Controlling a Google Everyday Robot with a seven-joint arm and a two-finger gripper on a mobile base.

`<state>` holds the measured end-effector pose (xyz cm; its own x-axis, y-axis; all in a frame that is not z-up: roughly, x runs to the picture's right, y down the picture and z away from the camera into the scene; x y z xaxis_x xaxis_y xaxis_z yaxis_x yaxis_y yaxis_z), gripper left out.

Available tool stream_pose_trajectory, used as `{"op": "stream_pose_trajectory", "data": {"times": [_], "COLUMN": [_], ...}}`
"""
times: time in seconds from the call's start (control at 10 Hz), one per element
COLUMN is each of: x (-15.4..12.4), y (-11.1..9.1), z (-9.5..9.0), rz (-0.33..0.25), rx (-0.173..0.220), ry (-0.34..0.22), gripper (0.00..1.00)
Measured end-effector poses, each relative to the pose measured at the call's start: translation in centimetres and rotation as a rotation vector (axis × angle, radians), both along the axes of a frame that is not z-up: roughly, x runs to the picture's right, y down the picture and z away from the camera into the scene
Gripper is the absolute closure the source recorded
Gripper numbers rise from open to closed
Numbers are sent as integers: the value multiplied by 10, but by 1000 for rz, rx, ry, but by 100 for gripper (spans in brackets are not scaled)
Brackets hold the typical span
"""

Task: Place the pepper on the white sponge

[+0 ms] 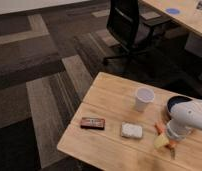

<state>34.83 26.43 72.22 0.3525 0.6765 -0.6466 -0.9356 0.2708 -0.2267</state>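
The gripper (169,139) hung low over the right front part of the wooden table (111,95), under the thick white arm (190,117), which hid most of it. Its two fingers stood apart, and I could not see anything between them.

The pepper (170,145) lay on the table just below the gripper. Small orange-red parts showed on both sides of one gripper finger, with a thin dark stem pointing to the front edge. If the gripper touched it, I could not tell. That pale yellow finger was above the pepper.

The white sponge (131,131) lay flat on the table, left of the pepper and near it, but apart from it. Nothing lay on the sponge. Further left, well apart from the sponge, was a dark brown-red bar (92,123), near the table's front corner. A white cup (144,98) stood upright behind the sponge, toward the middle of the table.

Behind the table a black office chair (127,26) stood on the striped carpet (39,75).
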Motion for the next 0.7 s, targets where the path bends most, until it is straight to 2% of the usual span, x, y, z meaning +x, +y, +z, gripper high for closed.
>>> {"op": "stream_pose_trajectory", "data": {"times": [0.2, 0.3, 0.4, 0.6, 0.7], "x": [-3, -1, 0, 3, 4], "y": [3, 1, 1, -1, -2], "z": [2, 1, 1, -2, -4], "rz": [4, 6, 7, 12, 15], "rx": [-19, -20, -21, -22, -22], "ry": [-15, -17, -14, 1, 7], "gripper": [21, 40, 50, 86, 98]}}
